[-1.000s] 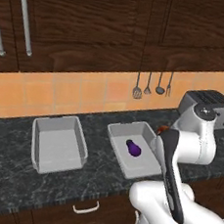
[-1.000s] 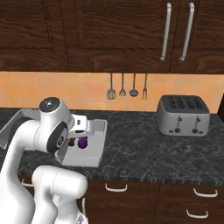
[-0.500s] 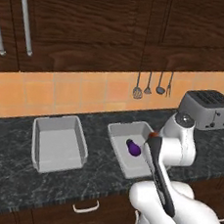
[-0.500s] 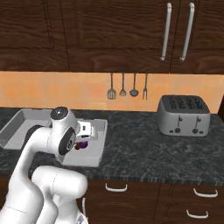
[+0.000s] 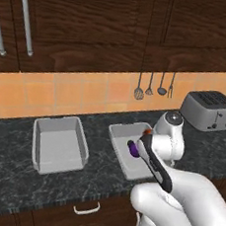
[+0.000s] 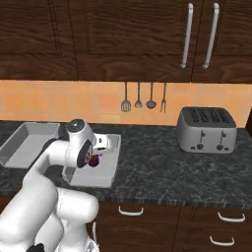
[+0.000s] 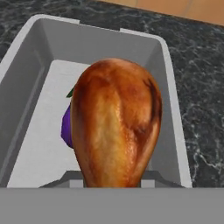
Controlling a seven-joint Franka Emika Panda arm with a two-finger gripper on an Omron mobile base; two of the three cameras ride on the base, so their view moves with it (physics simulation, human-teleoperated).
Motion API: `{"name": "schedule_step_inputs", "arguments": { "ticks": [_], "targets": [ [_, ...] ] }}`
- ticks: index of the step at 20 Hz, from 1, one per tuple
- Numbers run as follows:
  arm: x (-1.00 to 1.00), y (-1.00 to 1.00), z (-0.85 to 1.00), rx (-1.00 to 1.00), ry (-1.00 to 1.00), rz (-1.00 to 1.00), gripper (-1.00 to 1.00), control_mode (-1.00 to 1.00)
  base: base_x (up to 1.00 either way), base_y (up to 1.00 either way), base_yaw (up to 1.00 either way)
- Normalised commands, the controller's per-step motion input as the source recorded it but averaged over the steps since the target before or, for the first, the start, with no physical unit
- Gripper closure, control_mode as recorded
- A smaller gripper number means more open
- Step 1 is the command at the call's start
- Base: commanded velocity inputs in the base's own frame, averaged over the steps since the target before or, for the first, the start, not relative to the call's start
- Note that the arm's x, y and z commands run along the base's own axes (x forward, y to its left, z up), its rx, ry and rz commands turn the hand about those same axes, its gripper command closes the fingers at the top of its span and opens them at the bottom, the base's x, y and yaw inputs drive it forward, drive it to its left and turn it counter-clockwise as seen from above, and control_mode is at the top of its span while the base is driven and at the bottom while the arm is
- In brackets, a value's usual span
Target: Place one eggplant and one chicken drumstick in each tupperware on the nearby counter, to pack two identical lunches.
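Two grey tupperwares stand on the black marbled counter point(image 5: 9, 172). The left tupperware point(image 5: 59, 148) point(image 6: 27, 145) is empty. A purple eggplant point(image 5: 132, 148) point(image 6: 93, 161) point(image 7: 66, 129) lies in the right tupperware point(image 5: 124, 136) point(image 6: 110, 167) point(image 7: 100, 43). My gripper point(image 6: 98, 148) hangs just above this right tupperware, shut on a golden-brown chicken drumstick point(image 7: 116, 131) point(image 5: 146, 133). In the hand view the drumstick covers most of the eggplant and sits between my fingertips.
A silver toaster point(image 5: 209, 111) point(image 6: 205, 130) stands on the counter to the right. Several utensils point(image 5: 150, 84) point(image 6: 142, 96) hang on the orange tiled wall behind. Dark wood cabinets are above, drawers with white handles below the counter edge.
The arm has reached forward and down, carrying the drumstick, and now holds it over the tupperware with the eggplant. The grip has stayed shut.
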Motion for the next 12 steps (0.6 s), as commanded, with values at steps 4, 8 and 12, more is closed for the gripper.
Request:
{"name": "schedule_step_inputs", "arguments": {
  "ticks": [4, 8, 12],
  "targets": [
    [0.54, 0.06, -0.53, 0.0, 0.06, 0.0, 1.0, -1.0, 0.0, 0.0, 0.0],
    [0.41, 0.03, -0.51, 0.0, 0.0, 0.0, 1.0, -1.0, 0.0, 0.0, 0.0],
    [0.33, 0.0, -0.47, -0.02, 0.0, 0.0, 1.0, -1.0, 0.0, 0.0, 0.0]
  ]
}}
